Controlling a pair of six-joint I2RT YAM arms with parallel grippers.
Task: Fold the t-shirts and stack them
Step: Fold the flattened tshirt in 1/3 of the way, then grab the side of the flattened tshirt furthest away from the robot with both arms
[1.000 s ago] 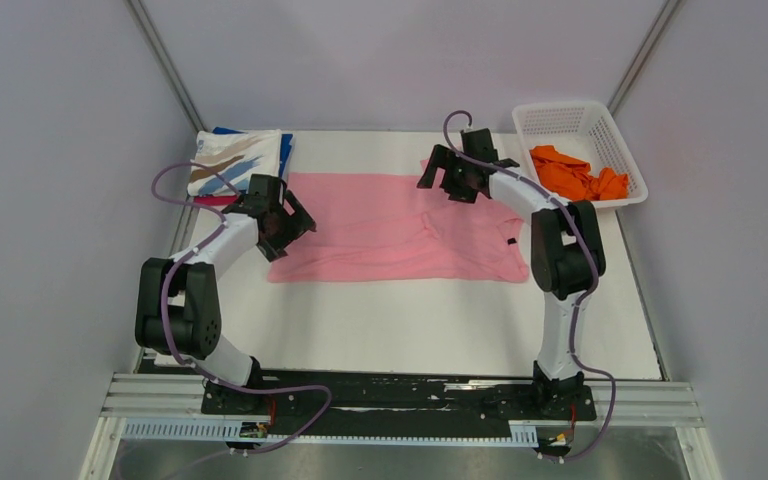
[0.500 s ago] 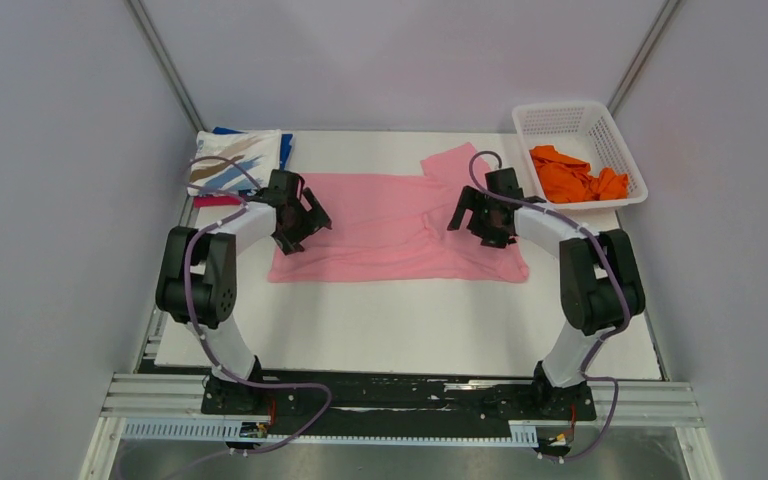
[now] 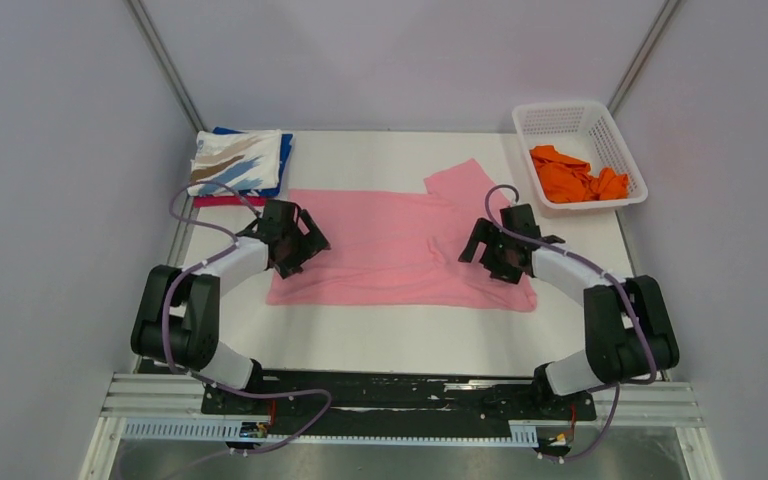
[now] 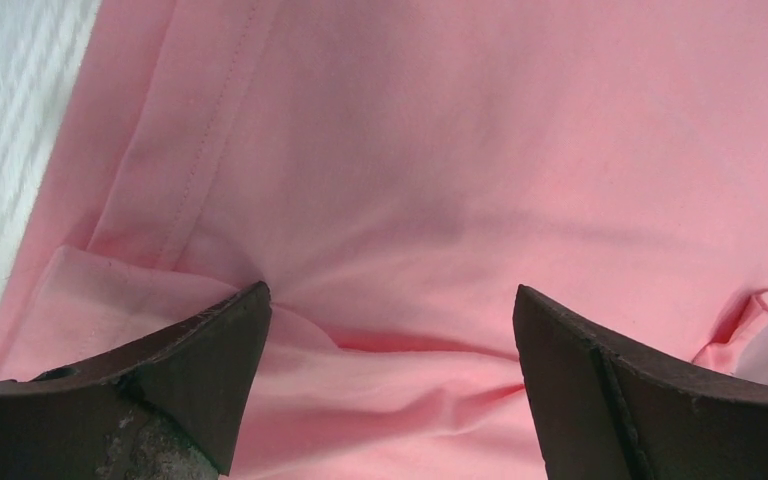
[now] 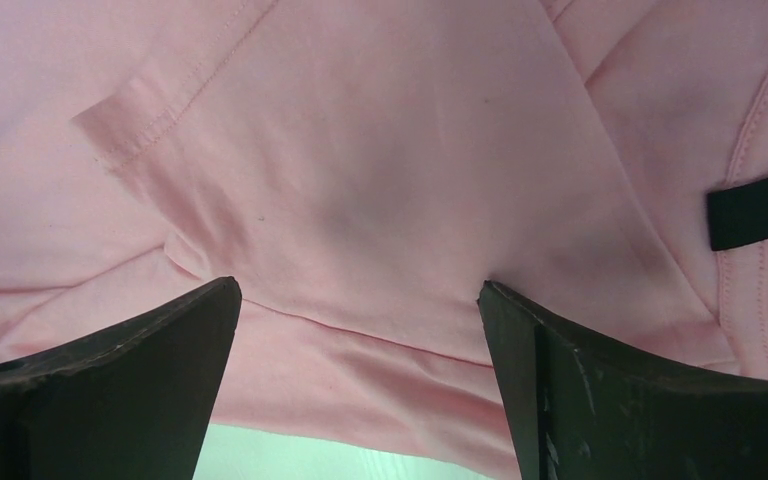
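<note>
Back off the far edge, now over near half of plain light pink cloth t-shirt (image 3: pixel 390 235) lying flat at centre.
Left gripper (image 3: pixel 295 240) and right gripper (image 3: pixel 495 250): wide open, nothing held, pressed down on cloth at either end. Sliding the whole t-shirt toward the near table edge.

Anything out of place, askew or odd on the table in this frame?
Nothing looks damaged or spilled. The pink t-shirt is rumpled along its near edge, and one sleeve pokes out askew at its far right corner. The orange t-shirt sits crumpled in the white basket, not yet folded.
</note>
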